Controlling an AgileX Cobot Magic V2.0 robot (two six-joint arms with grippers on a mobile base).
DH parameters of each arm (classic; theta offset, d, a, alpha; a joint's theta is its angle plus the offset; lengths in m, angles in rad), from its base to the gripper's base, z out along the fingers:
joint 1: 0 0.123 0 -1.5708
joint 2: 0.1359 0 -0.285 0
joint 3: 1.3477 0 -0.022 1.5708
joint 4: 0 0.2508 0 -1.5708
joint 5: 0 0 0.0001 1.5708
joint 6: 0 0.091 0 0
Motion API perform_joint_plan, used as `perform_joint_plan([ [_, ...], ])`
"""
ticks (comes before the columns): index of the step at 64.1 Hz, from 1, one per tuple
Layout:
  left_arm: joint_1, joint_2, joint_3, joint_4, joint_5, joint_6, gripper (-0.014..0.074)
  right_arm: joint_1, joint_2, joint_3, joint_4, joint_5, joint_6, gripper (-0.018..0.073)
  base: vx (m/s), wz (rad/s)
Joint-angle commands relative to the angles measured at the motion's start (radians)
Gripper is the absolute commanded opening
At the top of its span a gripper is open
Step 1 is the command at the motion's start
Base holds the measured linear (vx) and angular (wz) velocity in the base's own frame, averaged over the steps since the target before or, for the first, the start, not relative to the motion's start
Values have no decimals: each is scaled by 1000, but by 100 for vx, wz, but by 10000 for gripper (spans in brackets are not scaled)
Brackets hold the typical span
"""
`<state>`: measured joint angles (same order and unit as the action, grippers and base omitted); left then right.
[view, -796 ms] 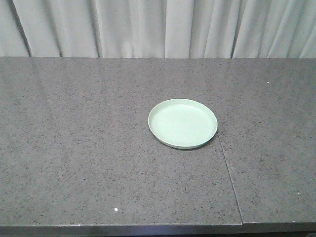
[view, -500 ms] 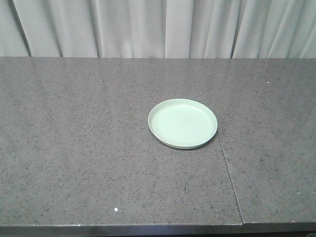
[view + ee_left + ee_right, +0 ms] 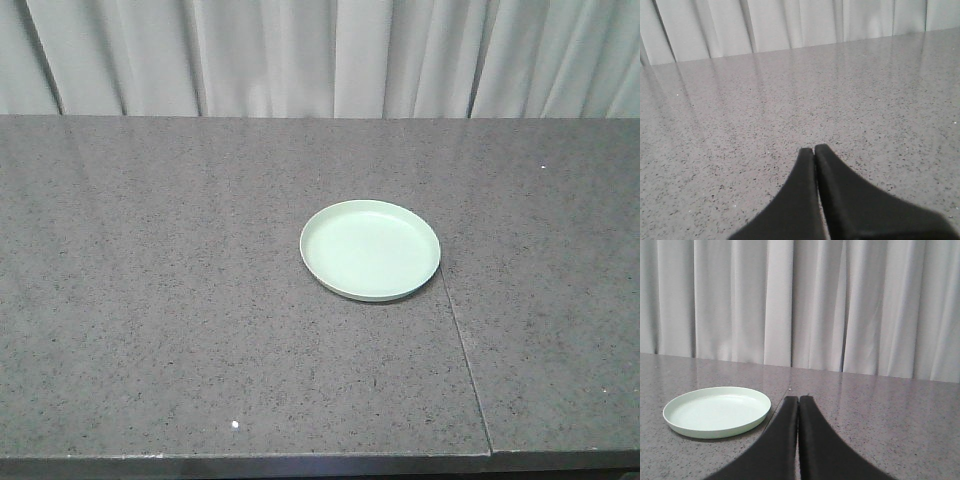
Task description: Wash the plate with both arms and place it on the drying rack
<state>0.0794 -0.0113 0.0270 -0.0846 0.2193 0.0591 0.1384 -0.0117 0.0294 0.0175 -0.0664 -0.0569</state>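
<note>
Left gripper [image 3: 813, 150], right gripper [image 3: 798, 399]: jaws together, empty, low over counter [image 3: 850, 90]; plate [image 3: 715, 410] untouched

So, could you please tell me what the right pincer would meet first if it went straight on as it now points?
Probably nothing nearby: the right pincer, shut, points over countertop towards the curtain. The plate lies left of that line, so it would likely pass it; depth unclear.

Left wrist view: black left gripper [image 3: 813, 150] at bottom centre, its two tapered fingers [image 3: 800, 200] pressed together with only a hairline seam between the tips, nothing between them. Beneath it, speckled grey polished stone countertop [image 3: 740, 125]. Pale grey pleated curtain [image 3: 790, 22] along the far edge.
</note>
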Motion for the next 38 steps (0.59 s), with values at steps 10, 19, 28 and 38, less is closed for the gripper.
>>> perform_joint_plan([
  [10, 0, -14, -26, -3, -70, -9, -6, -3, -4, 2, -9, -73, 0, -4, 0, 0],
  [19, 0, -14, -26, -3, -70, -9, -6, -3, -4, 1, -9, -74, 0, -4, 0, 0],
  [28, 0, -14, -26, -3, -70, -9, -6, -2, -4, 1, 20, -78, 40, -4, 0, 0],
  [38, 0, -14, -26, -3, -70, -9, -6, -3, -4, -25, 102, -77, 94, -3, 0, 0],
])
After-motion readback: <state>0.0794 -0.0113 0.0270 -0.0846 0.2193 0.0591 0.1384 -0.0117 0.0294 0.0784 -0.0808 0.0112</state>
